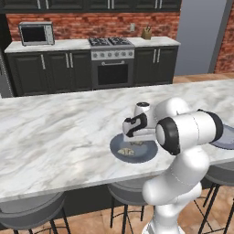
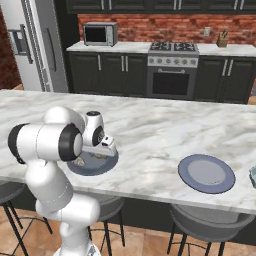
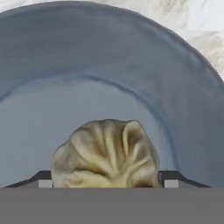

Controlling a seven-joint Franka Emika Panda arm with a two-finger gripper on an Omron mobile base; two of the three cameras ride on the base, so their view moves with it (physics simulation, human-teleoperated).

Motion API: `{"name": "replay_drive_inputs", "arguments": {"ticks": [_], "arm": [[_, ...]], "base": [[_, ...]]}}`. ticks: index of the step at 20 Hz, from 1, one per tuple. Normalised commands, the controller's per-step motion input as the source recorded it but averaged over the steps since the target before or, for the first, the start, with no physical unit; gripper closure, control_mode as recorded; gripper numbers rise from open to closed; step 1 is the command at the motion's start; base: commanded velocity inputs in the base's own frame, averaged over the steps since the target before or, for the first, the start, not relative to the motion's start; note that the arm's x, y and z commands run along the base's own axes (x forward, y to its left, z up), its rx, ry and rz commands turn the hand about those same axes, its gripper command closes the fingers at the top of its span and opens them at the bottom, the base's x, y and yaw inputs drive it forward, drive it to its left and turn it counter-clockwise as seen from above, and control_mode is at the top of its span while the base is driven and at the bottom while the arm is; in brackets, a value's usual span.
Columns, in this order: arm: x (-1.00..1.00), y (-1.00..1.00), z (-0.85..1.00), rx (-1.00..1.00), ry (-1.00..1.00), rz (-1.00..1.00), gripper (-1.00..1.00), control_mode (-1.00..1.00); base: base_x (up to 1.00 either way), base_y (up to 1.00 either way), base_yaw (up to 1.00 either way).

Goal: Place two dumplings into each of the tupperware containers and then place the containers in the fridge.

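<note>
In the hand view a pale pleated dumpling (image 3: 107, 153) lies on the round dark blue-grey plate (image 3: 109, 57). My gripper (image 3: 105, 183) is low over it and open, with one dark fingertip (image 3: 43, 181) at each side of the dumpling, close against it. From the base views the hand hangs over the plate (image 1: 148, 154) at the counter's near edge, and another dumpling (image 1: 126, 151) lies beside the gripper (image 1: 137, 142). A pale teal tupperware container (image 2: 253, 176) pokes in at the right edge. The fridge (image 2: 30, 45) stands at the back left.
A second round blue-grey plate (image 2: 206, 173) lies to the right on the marble counter (image 2: 150, 130). Stools (image 2: 210, 225) stand under the near edge. Dark cabinets, a stove (image 2: 172, 70) and a microwave (image 2: 100, 34) line the back wall.
</note>
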Motion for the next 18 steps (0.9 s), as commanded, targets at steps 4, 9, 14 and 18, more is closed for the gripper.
{"name": "replay_drive_inputs", "arguments": {"ticks": [4, 9, 14, 18], "arm": [[0.00, -0.20, 0.52, 0.00, 0.00, 0.00, 1.00, -1.00], [-0.63, -0.20, 0.59, -0.02, 0.00, 0.03, 1.00, -1.00], [-0.97, 0.01, 0.76, -0.01, 0.00, 0.00, 1.00, -1.00], [-0.83, -0.01, 0.43, 0.00, -0.21, 0.00, 1.00, -1.00]], "base": [[0.00, 0.00, 0.00], [0.00, 0.00, 0.00], [0.00, 0.00, 0.00], [0.00, 0.00, 0.00]]}}
